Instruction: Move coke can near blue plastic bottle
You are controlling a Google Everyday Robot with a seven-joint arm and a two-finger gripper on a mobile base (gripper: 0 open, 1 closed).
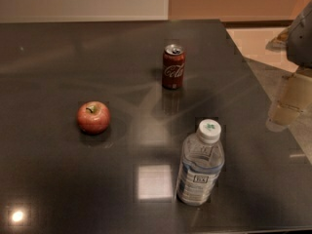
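Note:
The coke can (173,66) stands upright on the dark table (58,57), toward the back and a little right of the middle. It is red with white script and a silver top. The blue plastic bottle (201,163) stands upright near the front edge, clear and bluish with a white cap and a pale label. It is well in front of the can and a little to its right. My gripper (287,104) hangs at the right edge of the view, above the table's right side. It is away from both things and holds nothing.
A red apple (93,117) sits on the table, left of the middle. The table's right edge runs diagonally past the gripper, with pale floor (253,40) beyond it. A bright light reflection (154,182) lies on the tabletop left of the bottle.

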